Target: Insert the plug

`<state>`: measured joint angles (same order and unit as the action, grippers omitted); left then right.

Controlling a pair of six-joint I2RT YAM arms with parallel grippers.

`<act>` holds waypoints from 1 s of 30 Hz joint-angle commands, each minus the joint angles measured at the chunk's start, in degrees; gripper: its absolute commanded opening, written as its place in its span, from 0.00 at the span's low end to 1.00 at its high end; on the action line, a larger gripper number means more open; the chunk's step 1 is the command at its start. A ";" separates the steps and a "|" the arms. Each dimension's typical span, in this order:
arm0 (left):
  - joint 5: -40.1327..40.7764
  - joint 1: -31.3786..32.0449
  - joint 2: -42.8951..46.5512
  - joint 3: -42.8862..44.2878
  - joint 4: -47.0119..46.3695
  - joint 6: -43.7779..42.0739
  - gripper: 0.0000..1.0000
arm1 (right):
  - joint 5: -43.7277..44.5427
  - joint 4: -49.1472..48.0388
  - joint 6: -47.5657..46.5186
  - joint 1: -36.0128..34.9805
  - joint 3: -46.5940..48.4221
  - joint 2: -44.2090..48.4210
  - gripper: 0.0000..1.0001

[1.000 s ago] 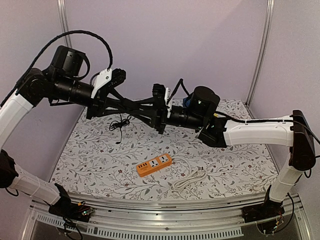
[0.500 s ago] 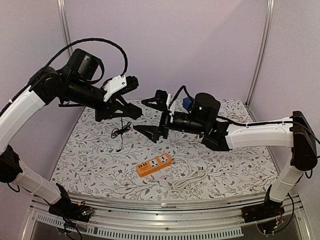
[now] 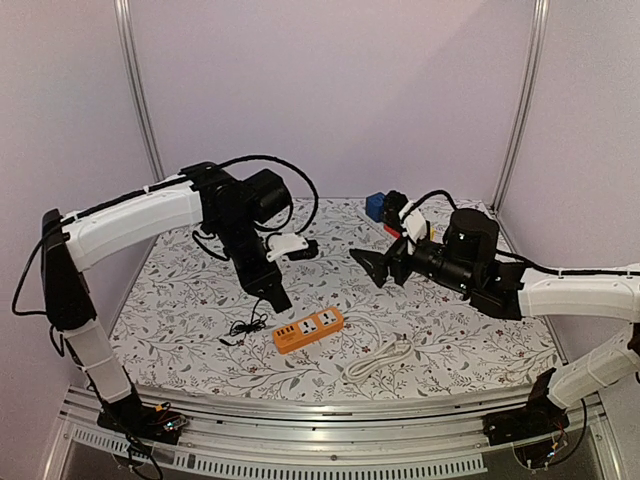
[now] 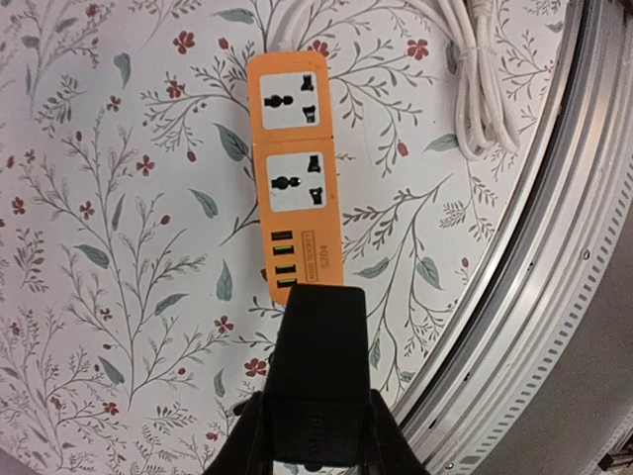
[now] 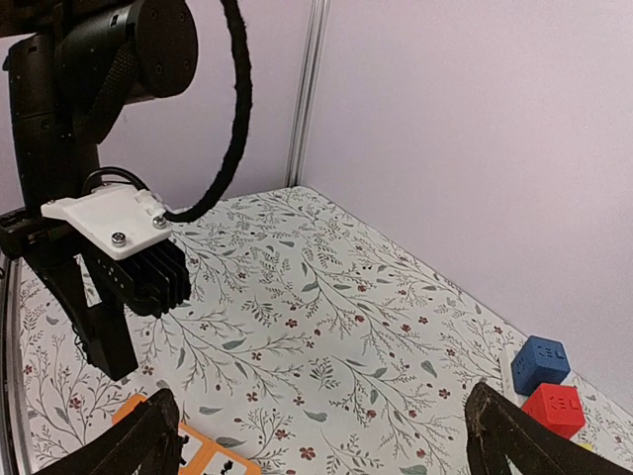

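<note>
The plug (image 4: 321, 341) is a black block with a thin black cable (image 3: 245, 325) trailing onto the table. My left gripper (image 4: 318, 427) is shut on it, jaws pointing down. It hangs well above the table off the USB end of the orange power strip (image 4: 295, 188), whose two sockets face up. From above, the left gripper (image 3: 276, 292) is just left of the strip (image 3: 308, 330). My right gripper (image 3: 382, 234) hovers open and empty to the right. In the right wrist view both fingertips (image 5: 138, 440) stand wide apart.
A coiled white cable (image 3: 378, 360) lies right of the strip, near the front rail (image 4: 554, 297). A blue cube (image 5: 539, 361) and a red cube (image 5: 552, 408) sit at the back right by the wall. The flowered cloth (image 3: 180, 310) covers the table.
The two grippers met in the air; the right one opened and drew back right. The left arm swung down with the plug toward the table beside the strip.
</note>
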<state>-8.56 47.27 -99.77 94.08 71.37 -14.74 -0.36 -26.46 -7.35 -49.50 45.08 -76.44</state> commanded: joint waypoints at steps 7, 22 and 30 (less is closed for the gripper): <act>-2.50 4.00 -11.32 1.83 -2.51 6.28 0.00 | 8.80 5.70 -3.64 1.13 -5.67 5.85 0.99; 2.89 5.73 -18.68 6.80 -4.94 6.61 0.00 | 8.29 5.85 -5.80 1.62 -6.71 5.37 0.99; 5.07 5.65 -22.34 9.80 -3.43 6.69 0.00 | 8.47 5.80 -6.18 1.85 -7.99 6.72 0.99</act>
<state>-5.32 52.27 -119.61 102.69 67.68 -8.47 7.22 -20.91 -13.02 -48.23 38.35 -71.53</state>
